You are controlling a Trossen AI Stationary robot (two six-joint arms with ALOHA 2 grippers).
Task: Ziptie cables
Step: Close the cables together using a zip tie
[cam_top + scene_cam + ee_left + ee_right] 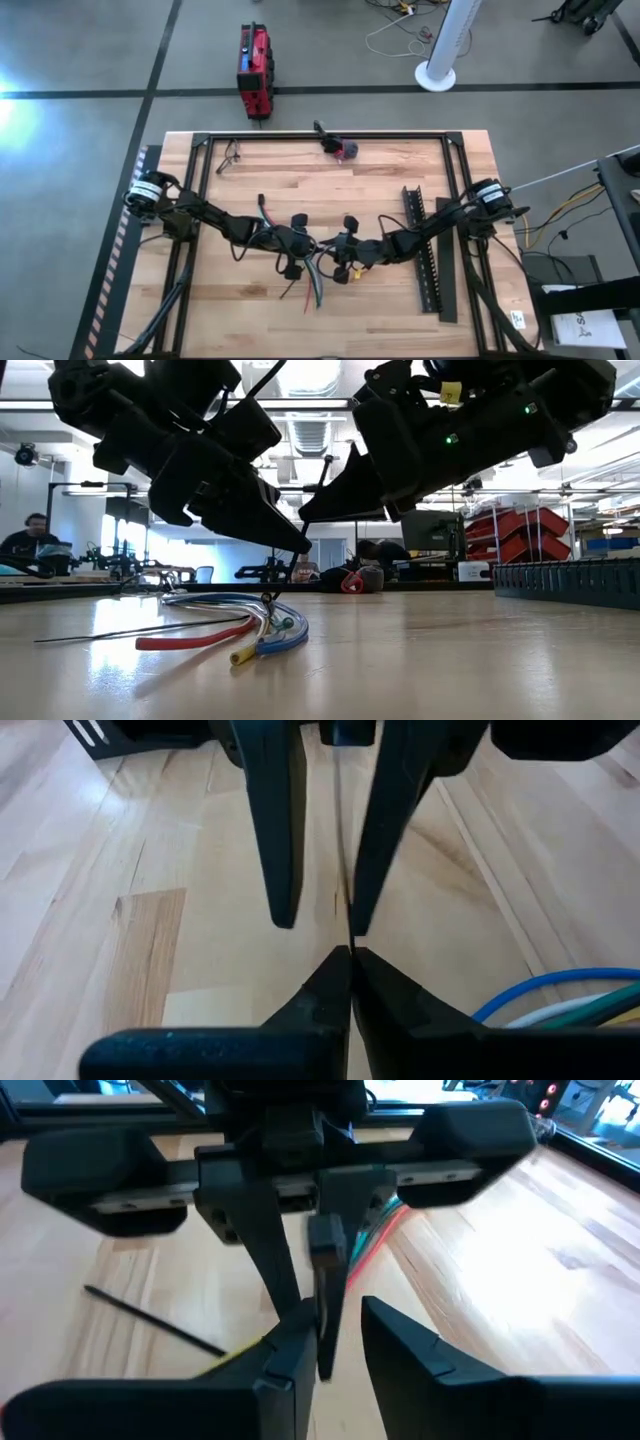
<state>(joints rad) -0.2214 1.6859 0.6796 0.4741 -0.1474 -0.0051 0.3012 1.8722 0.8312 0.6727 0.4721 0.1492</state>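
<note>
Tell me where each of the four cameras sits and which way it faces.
High view: above the table, looking straight down; both arms meet over the cables.
Low view: at tabletop height, looking level into the room; both hands hang above the cables.
Left wrist view: on the left arm, past its shut left hand toward the right hand's fingers.
Right wrist view: on the right arm, past the right hand toward the left hand.
All four views share the cables.

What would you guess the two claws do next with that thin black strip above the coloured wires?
Probably the right gripper closes on the strip. Its fingers already stand apart beside the thin black strip, while the left gripper is shut on that strip. The cables lie on the table just below, so the left can let go next.
</note>
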